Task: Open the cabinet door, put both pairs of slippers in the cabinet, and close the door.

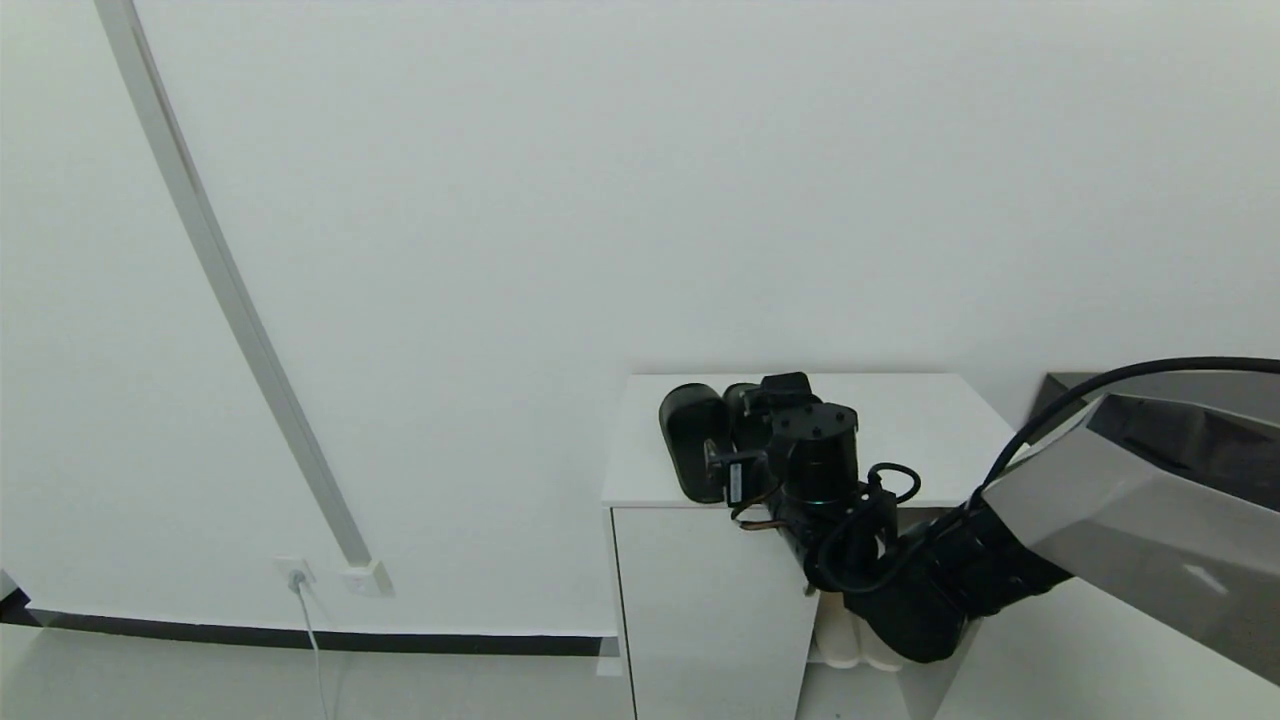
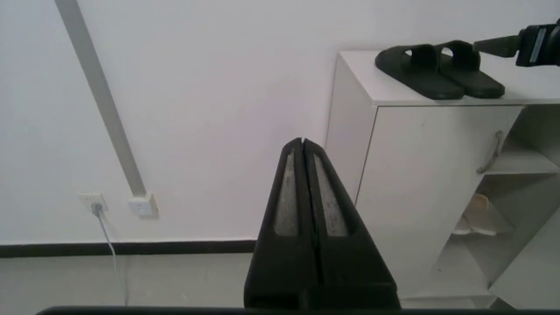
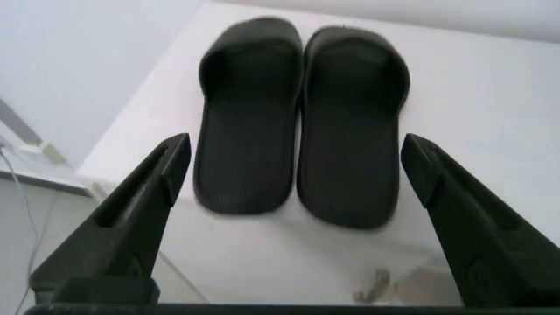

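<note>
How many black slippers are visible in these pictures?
2. Both lie side by side on the cabinet top: one slipper near its left edge, the other slipper beside it. Pale shapes on the shelf inside may be more slippers; I cannot tell.

**Op:** I've got the right arm (image 1: 1040, 520) stretched forward from the right, wrist (image 1: 815, 460) out ahead.
**Desk:** And its fingers?
**Op:** The right gripper (image 3: 296, 149) has its fingers (image 3: 131, 210) spread wide, gripping nothing.
**Desk:** The left?
**Op:** My left gripper (image 2: 303, 153) points forward, fingers pressed flat together along their length, nothing held.
</note>
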{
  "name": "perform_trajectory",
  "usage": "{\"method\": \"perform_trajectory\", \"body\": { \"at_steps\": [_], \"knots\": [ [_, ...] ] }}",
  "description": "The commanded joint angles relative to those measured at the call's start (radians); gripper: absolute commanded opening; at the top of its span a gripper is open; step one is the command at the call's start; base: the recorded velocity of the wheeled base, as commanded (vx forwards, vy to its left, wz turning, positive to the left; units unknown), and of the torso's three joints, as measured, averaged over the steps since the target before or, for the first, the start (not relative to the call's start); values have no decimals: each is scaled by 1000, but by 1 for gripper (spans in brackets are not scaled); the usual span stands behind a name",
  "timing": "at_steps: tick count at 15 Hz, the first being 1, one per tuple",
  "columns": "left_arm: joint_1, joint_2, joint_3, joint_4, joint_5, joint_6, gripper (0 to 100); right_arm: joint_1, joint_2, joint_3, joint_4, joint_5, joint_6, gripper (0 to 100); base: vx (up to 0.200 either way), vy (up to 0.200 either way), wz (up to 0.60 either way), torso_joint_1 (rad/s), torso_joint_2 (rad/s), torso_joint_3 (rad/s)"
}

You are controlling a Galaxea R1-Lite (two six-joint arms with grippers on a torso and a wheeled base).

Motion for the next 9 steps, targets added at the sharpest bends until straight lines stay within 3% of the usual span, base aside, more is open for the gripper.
{"method": "perform_trajectory", "body": {
  "at_steps": [1,7,9],
  "knots": [
    [0,0,0,0,0,0,0,0,17,1,-2,1,-1,100,200,0,0,7,7,7],
    [0,0,2,0,2,-2,0,-8,86,-3,-8,10,36,100,200,0,0,6,3,-1],
    [0,0,2,0,2,-2,0,-8,100,-5,-22,13,36,100,0,0,0,0,0,0]
  ]
}}
